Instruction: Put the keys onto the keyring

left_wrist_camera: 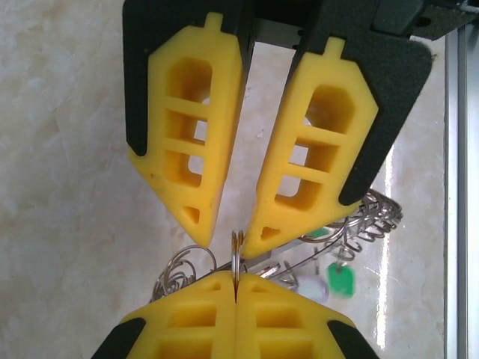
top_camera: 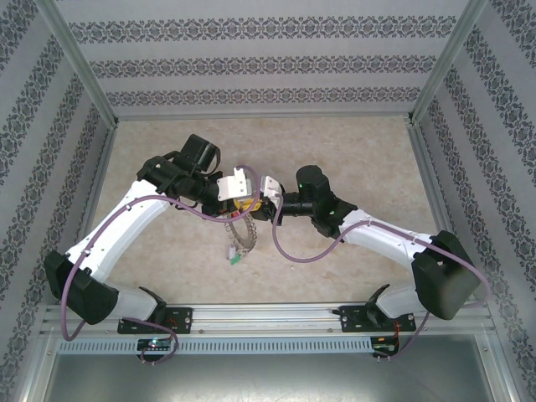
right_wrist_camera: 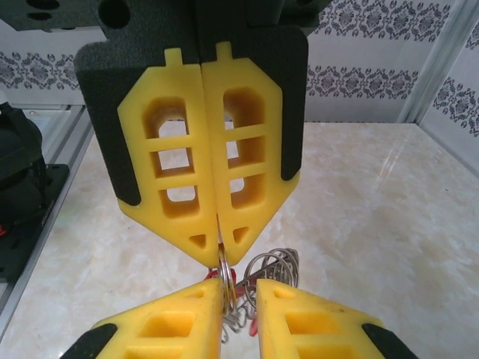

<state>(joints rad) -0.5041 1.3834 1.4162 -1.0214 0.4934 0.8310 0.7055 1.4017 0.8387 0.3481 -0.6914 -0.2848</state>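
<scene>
- Two tools meet tip to tip above the middle of the pale marbled surface (top_camera: 352, 151), with the keyring (top_camera: 241, 237) between them.
- Left tool: its yellow fingers are pressed flat together, with no gap showing. They pinch the thin edge of the keyring at their very tips.
- Right tool: its fingers stand a little apart, in a narrow V. The pinched edge of the ring sits in the gap at their tips. Whether either finger touches the metal cannot be told.
- Seen edge-on from both wrists, the gripped part of the keyring is a slim double band of bright grey metal, like two flat turns lying close together.
- Behind that band, many small silver wire loops (right_wrist_camera: 273, 263) fringe the rim. They bunch into curls and coils that catch the light.
- From above, the looped part trails away from the tools toward the near edge as a pale, tangled strand. Whether it rests on the surface or hangs free cannot be told.
- Small green tags (left_wrist_camera: 340, 283) sit among the loops, and one shows at the strand's near end in the top view.
- Keys (right_wrist_camera: 230, 277): only small patches of bright red show, just behind the pinched band and between the right tool's fingers. Their blades are hidden.
</scene>
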